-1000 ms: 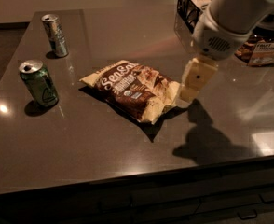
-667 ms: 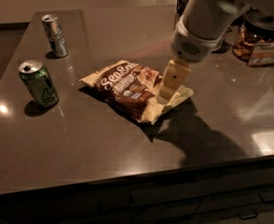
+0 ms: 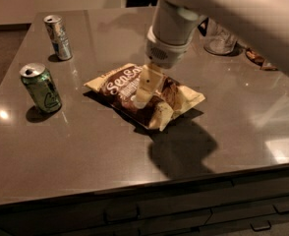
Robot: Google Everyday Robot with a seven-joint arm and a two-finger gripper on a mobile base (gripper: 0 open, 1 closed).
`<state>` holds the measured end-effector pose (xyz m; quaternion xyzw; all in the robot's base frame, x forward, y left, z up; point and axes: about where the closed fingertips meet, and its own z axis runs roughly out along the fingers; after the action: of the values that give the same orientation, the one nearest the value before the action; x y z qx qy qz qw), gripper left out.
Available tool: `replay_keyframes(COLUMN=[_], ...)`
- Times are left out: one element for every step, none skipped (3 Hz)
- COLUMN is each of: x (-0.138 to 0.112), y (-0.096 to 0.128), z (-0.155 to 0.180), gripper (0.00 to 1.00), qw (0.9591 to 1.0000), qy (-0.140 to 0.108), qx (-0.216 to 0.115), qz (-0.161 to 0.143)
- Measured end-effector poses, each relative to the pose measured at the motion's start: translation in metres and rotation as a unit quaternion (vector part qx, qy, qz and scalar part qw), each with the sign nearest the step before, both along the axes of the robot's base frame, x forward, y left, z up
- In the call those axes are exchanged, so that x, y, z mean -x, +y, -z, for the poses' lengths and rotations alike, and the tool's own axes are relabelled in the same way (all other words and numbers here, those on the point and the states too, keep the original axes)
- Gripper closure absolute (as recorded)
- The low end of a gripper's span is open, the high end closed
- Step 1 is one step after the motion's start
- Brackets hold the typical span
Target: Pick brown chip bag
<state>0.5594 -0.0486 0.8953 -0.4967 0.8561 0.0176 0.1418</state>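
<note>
while the brown chip bag [image 3: 119, 88] lies flat in the middle of the counter [image 3: 85, 156], you see its long axis running from far left to near right, with the white lettering at the far-left end. the gripper [image 3: 141, 101] hangs over the bag's middle; you cannot tell how far open it is. a green can [image 3: 40, 87] and a silver can [image 3: 57, 30] stand apart to the left.

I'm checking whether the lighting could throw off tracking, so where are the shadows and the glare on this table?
Camera view: the light is dim and warm; the arm casts a dark shadow on the table on the near side of the brown chip bag, while the gripper hangs over the bag's middle; bright glare patches sit near the table's right front edge and beside the green can.
</note>
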Motion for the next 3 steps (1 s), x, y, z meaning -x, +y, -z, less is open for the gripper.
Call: replay_keyframes(x=[-0.01, -0.015, -0.015], y=[0.015, 0.028, 0.034], z=[0.011, 0.024, 0.033], gripper=[0.0, 0.0, 0.0], qw=[0.9999, 0.9995, 0.9988], qy=[0.016, 0.029, 0.043], qx=[0.006, 0.014, 0.021], qz=[0.004, 0.006, 0.004])
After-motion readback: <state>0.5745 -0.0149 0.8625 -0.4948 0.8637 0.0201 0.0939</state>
